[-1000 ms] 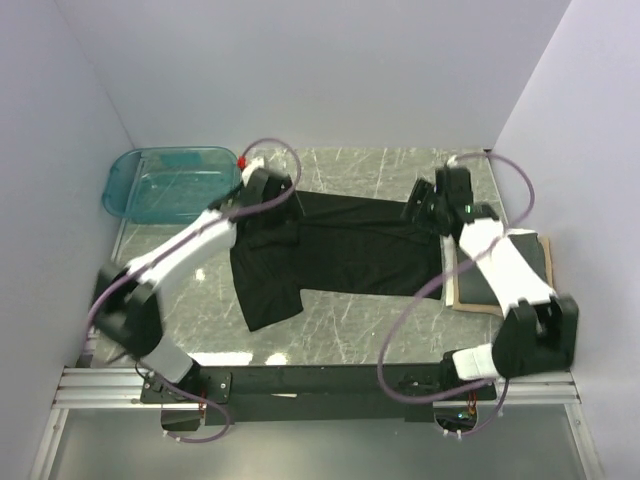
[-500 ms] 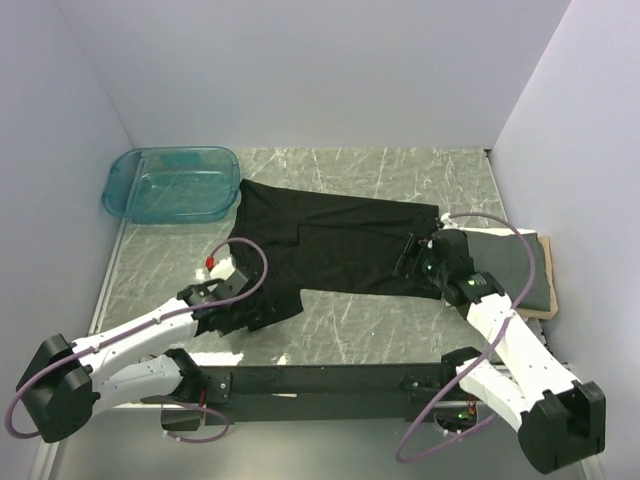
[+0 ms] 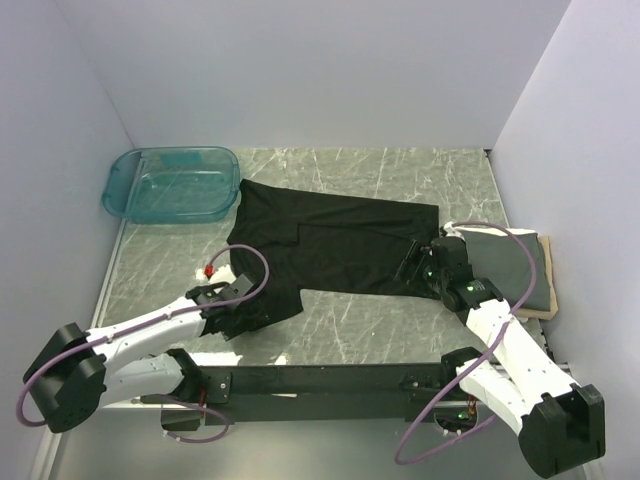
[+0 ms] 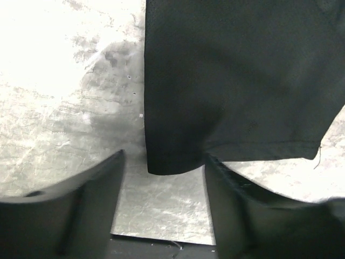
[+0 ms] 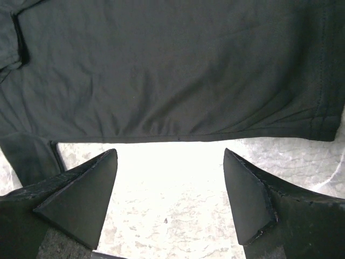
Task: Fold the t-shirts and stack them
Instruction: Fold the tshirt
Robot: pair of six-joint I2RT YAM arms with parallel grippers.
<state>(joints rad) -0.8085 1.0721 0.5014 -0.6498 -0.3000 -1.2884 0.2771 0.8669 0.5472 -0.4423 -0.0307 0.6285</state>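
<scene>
Saw both arms drawn back from the far edge of the black t-shirt (image 3: 340, 240), reached a second earlier, to its near edge, with hardly any shift over the last half second. Found the left gripper (image 3: 232, 312) low at the near left flap of that shirt, fingers spread wide either side of the cloth's corner and closed on nothing (in the wrist view, the corner just between the tips, not yet pinched). Found the right gripper (image 3: 420, 265) at the near right corner, fingers likewise apart, the hem just ahead of the tips over bare table (image 3: 350, 320). Judged work at the far edge finished and a grab of the near edge in hand, likely for a fold away from the bases. Noted the shirt spread flat mid-table, and the dark grey t-shirt (image 3: 505, 262) already folded on the tan board (image 3: 538, 310) at the right, just beside the right arm. Counted open marble beyond the far hem and along the front rail, and less at the right, with board and wall close, and the teal tub (image 3: 120, 185) near the shirt's far left corner.
</scene>
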